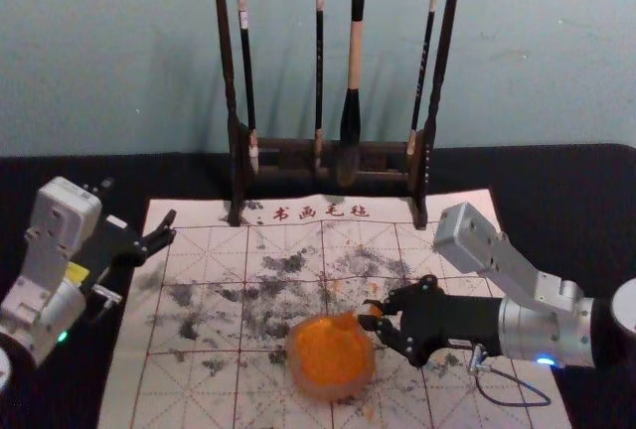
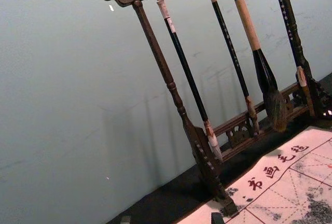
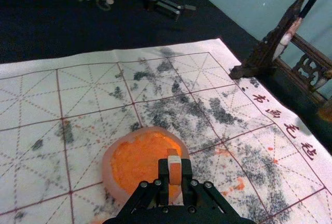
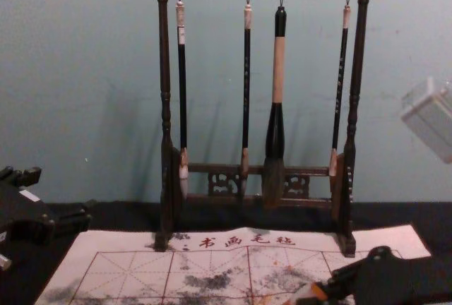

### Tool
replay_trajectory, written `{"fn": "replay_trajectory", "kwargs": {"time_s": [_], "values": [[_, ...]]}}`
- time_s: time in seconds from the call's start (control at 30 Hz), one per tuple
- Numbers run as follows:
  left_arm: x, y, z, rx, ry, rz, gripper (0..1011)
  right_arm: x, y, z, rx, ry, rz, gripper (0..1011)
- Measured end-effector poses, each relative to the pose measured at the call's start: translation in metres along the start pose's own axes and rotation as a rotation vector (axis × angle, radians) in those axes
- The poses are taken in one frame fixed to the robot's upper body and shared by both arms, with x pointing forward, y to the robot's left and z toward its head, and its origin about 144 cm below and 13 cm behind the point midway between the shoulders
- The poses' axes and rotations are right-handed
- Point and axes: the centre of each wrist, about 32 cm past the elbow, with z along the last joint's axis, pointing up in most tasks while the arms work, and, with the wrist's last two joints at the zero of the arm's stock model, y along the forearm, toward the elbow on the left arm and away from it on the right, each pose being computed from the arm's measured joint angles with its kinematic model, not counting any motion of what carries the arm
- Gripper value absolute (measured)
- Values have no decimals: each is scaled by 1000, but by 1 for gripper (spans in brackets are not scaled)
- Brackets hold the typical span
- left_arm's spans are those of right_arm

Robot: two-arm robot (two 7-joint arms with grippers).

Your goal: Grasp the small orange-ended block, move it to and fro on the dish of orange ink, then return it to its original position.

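One small block [image 3: 175, 173], blunt and squared off, orange on its broad face with a whitish band and a tan-orange piece at its upper end. In the chest view, orange and whitish parts show at the gripper tips.

Right gripper [image 1: 372, 316]: closed down on the block, fingers apart only by the block's thickness, one on each side of it. It reaches in from the robot's right, at the far-right part of the dish's [image 3: 108, 167] surroundings in the head view, block just by the rim on that side. The right wrist view has the block in front of the orange ink [image 3: 137, 162]; contact is hard to judge from there, so touching or slightly above, cannot tell.

Dish: round, pinkish translucent rim, ink spread across the inside, lying on the white gridded mat [image 4: 127, 270]. Mat has black smudges, some orange spots and a row of red characters near the far edge.

Left gripper [image 1: 137, 206]: parked at the robot's left, over the mat's left edge area, fingers wide apart, holding nothing.

Dark wooden rack [image 4: 166, 107] stands at the mat's far side, four brushes [image 4: 278, 72] hanging.
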Motion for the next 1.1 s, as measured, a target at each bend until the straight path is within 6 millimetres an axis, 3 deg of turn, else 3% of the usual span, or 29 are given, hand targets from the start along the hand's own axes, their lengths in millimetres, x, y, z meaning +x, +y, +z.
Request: {"fn": "replay_trajectory", "kwargs": {"time_s": [0.57, 1.1], "values": [[0, 0, 0, 0, 0, 0, 1001, -6, -13, 5, -31, -69, 84, 100], [0, 0, 0, 0, 0, 0, 1001, -7, -4, 12, -54, -114, 141, 100]]}}
